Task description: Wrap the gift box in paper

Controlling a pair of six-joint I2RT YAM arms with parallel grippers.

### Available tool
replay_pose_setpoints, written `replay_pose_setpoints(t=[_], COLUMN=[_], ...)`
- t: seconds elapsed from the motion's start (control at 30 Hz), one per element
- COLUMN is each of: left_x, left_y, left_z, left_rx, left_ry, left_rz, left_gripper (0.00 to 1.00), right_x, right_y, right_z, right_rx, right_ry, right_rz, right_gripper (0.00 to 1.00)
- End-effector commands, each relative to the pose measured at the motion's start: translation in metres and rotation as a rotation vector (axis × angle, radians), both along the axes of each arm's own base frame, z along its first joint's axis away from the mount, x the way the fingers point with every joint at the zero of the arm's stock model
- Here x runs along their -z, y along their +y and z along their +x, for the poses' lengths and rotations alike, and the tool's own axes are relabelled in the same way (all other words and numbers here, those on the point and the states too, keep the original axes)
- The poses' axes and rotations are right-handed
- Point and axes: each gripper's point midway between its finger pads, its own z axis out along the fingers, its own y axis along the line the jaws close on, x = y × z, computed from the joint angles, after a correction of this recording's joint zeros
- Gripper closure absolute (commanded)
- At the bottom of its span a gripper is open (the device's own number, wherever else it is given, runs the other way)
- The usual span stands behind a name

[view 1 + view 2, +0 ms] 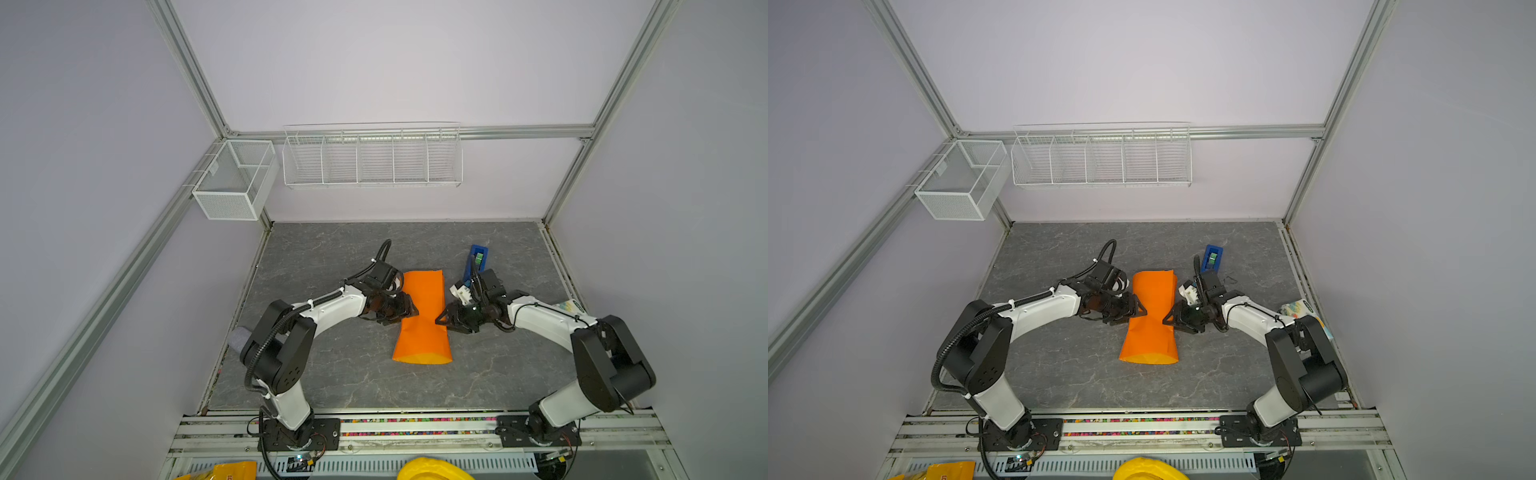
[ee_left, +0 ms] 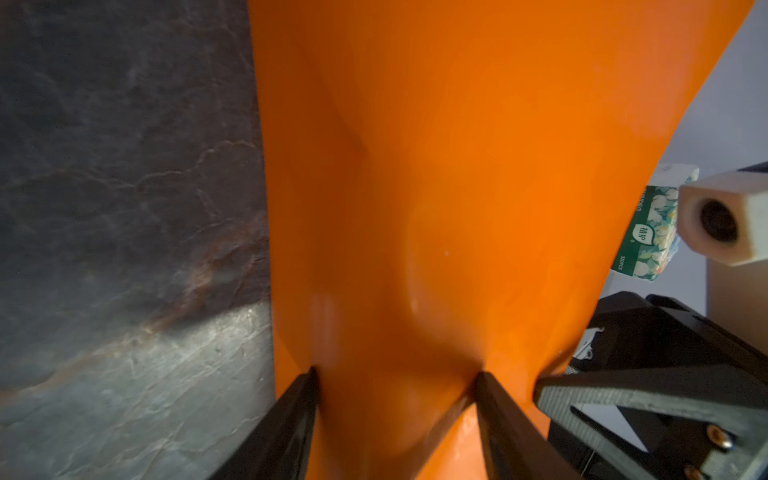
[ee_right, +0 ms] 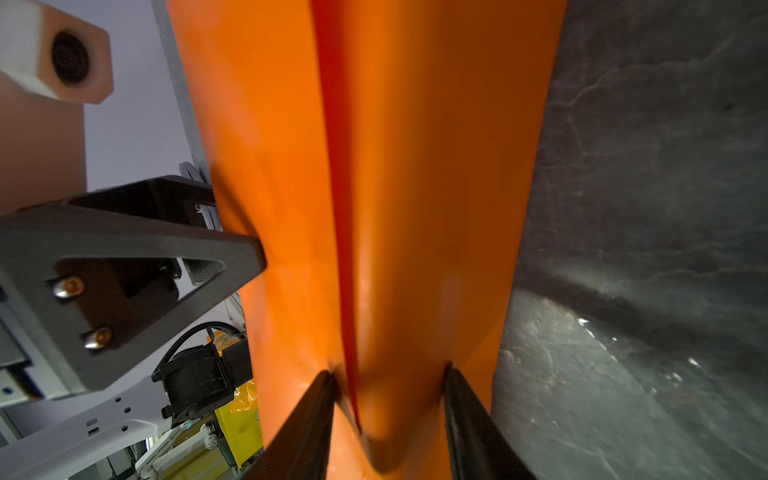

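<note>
On the desk [image 1: 332,374], paper [image 1: 424,295] folded into a loose tube, nipped at the waist; box unseen, probably inside. Left pincer [image 1: 413,312] and right pincer [image 1: 439,320] each clenched on an opposite flank of the paper. Thin, light, slick, quick to crease or tear: best gripped gently at doubled edges, backed by the box.

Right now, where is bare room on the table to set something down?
Free: the slate table between the paper's near end and the base rail; also beyond the left arm. Crowded: right of the paper, by the tape dispenser.
</note>
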Motion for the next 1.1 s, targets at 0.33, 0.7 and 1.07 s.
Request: replay_pose_setpoints(t=[0.33,0.7,1.07], left_x=[0.049,0.045,0.032], left_y=[0.034,0.036,0.058], left_z=[-0.013,-0.012,0.005], left_rx=[-0.080,-0.075,-0.067], left_ry=[0.078,0.066,0.032], left_rz=[0.178,0.187,0.229], left_gripper=[0.39,0.39,0.39], right_x=[-0.022,-0.003,0.005], right_y=[-0.014,0.001,0.019], right_z=[0.018,0.039,0.016], right_rx=[0.000,-0.034,0.032], right_ry=[-0.078,-0.020,0.024], right_rz=[-0.062,-0.016,-0.038], right_gripper=[0.46,0.53,0.67])
